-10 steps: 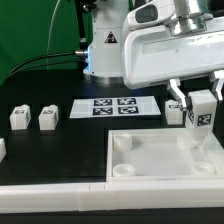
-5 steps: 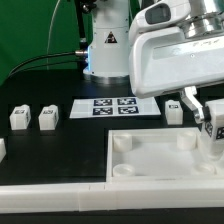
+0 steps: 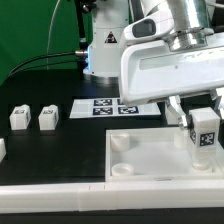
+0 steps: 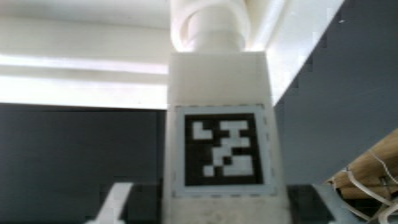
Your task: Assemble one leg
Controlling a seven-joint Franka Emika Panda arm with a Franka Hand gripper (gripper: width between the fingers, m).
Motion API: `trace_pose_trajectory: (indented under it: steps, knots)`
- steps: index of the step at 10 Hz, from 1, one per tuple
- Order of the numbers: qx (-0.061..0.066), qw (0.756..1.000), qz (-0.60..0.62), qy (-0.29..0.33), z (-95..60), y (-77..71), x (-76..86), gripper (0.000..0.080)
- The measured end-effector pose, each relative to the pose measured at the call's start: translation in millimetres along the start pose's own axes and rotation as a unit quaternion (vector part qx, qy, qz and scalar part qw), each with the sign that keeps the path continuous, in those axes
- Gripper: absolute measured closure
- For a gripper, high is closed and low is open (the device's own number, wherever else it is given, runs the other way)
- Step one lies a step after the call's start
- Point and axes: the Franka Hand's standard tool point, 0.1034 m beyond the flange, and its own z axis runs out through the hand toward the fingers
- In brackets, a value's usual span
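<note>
The Panda arm's gripper (image 3: 201,115) is clamped on a white leg (image 3: 204,135), which hangs upright at about three o'clock in the exterior view, its black-and-white tag facing the camera. The leg stands over the near right corner of the large white panel (image 3: 155,160), which fills the frame from four to six o'clock. Whether the foot of the leg touches the panel cannot be told. A round corner socket (image 3: 120,143) shows open at the panel's opposite far corner. In the wrist view the same leg (image 4: 222,100) fills the middle of the picture, tag square-on, with the grey fingers (image 4: 118,205) pressed against both of its sides and the gripper (image 4: 222,208) closed around it. On the black table (image 3: 60,150), at nine o'clock in the exterior view, one loose leg (image 3: 19,118) and a second loose leg (image 3: 47,118) stand side by side, well apart from the panel. The marker board (image 3: 100,106) lies flat near the centre of the frame, partly hidden by the arm.
</note>
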Motion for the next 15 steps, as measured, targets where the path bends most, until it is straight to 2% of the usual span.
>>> trace_pose_trajectory:
  steps: [7,10,12,13,14,15]
  knots:
    - [0.001,1.0,0.001,-0.008,6.3,-0.1,-14.8,0.0506]
    - [0.0,1.0,0.001,-0.004,5.8,-0.5,-15.6,0.0506]
    - [0.005,1.0,-0.001,-0.023,7.2,-5.5,-21.1,0.0506]
    - [0.006,1.0,-0.002,-0.023,7.2,-7.3,-21.2,0.0319]
    - [0.007,1.0,-0.003,-0.024,7.3,-8.6,-21.4,0.0208]
    - [0.008,1.0,-0.003,-0.027,8.0,-9.3,-21.8,0.0208]
